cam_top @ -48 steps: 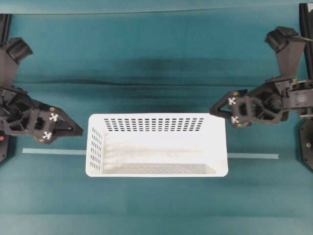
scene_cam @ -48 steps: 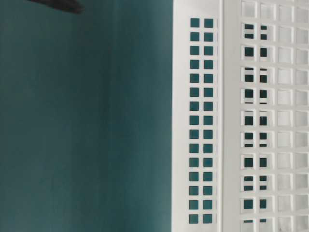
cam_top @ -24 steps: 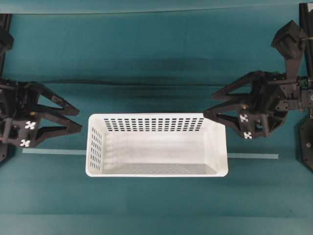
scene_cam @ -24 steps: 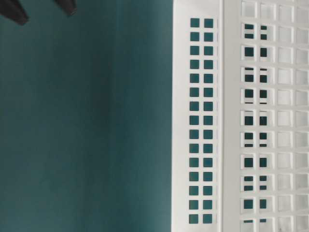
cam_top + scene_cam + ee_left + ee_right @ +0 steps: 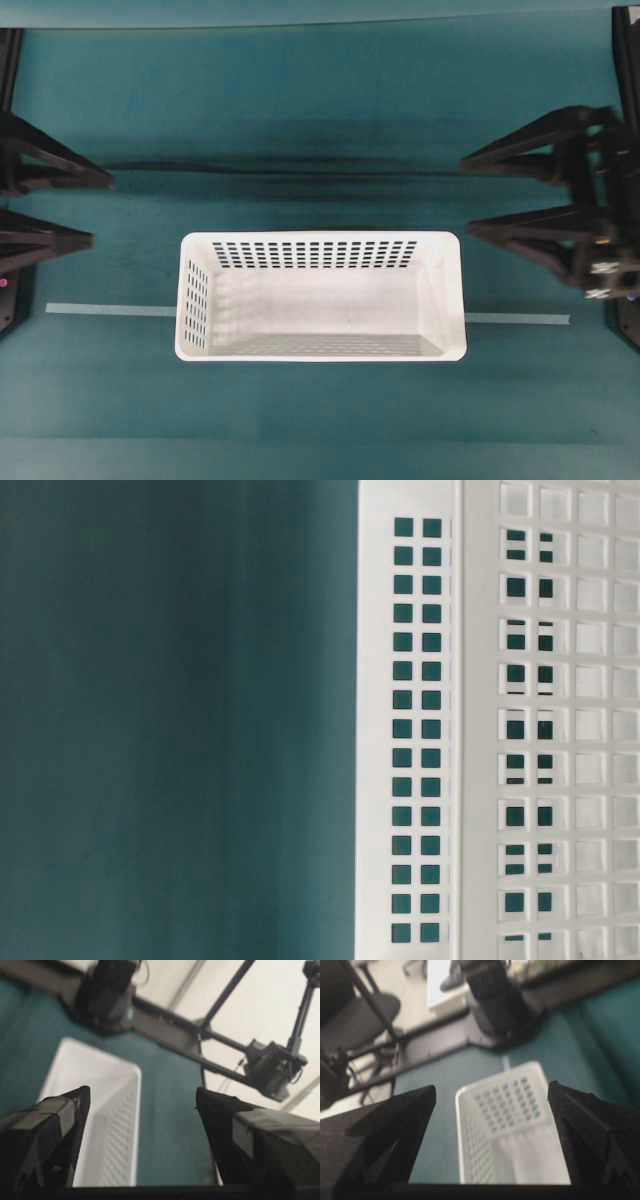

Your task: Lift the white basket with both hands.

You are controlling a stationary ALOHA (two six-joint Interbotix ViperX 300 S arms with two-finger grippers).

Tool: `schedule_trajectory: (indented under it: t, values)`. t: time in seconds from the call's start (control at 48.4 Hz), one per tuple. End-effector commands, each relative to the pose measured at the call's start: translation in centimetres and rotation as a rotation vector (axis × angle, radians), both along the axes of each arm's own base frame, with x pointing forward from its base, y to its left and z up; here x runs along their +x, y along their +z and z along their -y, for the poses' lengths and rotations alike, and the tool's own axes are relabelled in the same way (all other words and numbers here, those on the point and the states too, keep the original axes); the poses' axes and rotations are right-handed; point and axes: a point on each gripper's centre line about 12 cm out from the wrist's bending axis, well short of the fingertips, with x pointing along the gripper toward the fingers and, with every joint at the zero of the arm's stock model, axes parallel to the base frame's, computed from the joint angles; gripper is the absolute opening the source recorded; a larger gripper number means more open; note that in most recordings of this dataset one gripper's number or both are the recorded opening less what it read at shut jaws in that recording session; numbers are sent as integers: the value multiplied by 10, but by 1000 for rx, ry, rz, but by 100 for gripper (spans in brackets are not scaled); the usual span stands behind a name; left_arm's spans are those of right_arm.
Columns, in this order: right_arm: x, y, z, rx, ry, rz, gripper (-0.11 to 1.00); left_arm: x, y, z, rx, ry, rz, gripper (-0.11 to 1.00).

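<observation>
White basket (image 5: 320, 296) sat on the teal table (image 5: 320, 120), untouched. My left gripper (image 5: 95, 210) and right gripper (image 5: 466, 196) hung spread wide and empty, well off the basket's two short ends. Judged step: withdrawal. Next, each goes on withdrawing, clear of the basket.

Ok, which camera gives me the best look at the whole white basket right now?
The overhead view: the white basket shows whole, rim to floor. The table-level view shows only a close-up of its perforated wall; both wrist views catch one end, blurred, between claw fingers.
</observation>
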Motion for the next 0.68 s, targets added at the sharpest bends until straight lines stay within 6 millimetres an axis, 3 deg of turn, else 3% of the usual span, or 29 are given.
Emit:
schedule_trajectory:
  t: [0.0, 0.145, 0.29, 0.662]
  values:
    - [-13, 12, 4, -37, -15, 54, 96, -8, 8, -1, 67, 1, 35, 87]
    - [-39, 17, 15, -127, -73, 80, 96, -13, 2, -2, 145, -1, 12, 87]
    - [-52, 15, 18, -200, -87, 94, 96, -12, -5, -1, 144, -4, -11, 87]
    - [-55, 4, 16, -217, -76, 76, 96, -14, -7, -2, 156, -4, -9, 87]
